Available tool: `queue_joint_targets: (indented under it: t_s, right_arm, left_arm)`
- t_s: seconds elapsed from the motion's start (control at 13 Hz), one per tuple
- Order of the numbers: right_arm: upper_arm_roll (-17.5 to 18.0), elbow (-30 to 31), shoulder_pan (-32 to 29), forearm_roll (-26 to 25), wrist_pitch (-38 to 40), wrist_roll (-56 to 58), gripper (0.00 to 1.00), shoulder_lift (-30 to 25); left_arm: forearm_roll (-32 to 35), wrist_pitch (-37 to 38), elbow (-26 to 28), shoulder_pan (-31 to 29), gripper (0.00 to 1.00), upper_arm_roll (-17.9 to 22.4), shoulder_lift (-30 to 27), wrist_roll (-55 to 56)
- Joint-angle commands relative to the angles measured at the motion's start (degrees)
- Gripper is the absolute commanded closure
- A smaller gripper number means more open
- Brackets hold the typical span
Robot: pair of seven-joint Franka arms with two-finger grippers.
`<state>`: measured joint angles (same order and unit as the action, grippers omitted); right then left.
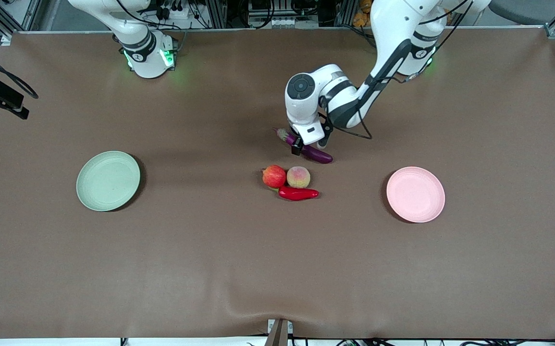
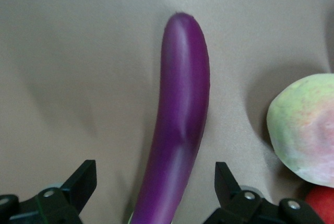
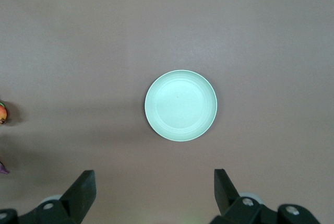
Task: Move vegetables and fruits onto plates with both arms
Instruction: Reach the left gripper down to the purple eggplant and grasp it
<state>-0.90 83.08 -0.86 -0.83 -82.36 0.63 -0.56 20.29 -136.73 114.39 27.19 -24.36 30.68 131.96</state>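
Now eggplant [image 2: 180,125] lies between left tool's [image 2: 151,195] spread fingers.

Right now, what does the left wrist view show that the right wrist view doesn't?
Left wrist only: the eggplant lying between the open left gripper fingers, with the peach beside it and a bit of red fruit. Right wrist only: the green plate below the open right gripper, which waits up high. Both: brown table cover, nothing held.
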Motion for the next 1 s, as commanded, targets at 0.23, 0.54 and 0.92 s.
queue_joint_targets:
  t_s: [0.23,0.54,0.92]
  right_arm:
    - [0.28,0.6,-0.2,-0.4,0.36,-0.72,0.0,-0.93]
    - [0.28,0.6,-0.2,-0.4,0.71,-0.72,0.0,-0.93]
    - [0.28,0.6,-0.2,-0.4,0.8,-0.72,0.0,-0.93]
  left_arm:
    - [8.19,-4.25,-0.83,0.84,0.11,0.28,4.04,6.47]
    - [8.28,-3.72,-1.01,0.23,1.0,0.28,3.16,5.42]
    - [7.84,6.01,-0.75,-3.63,1.0,-0.16,-5.52,-5.01]
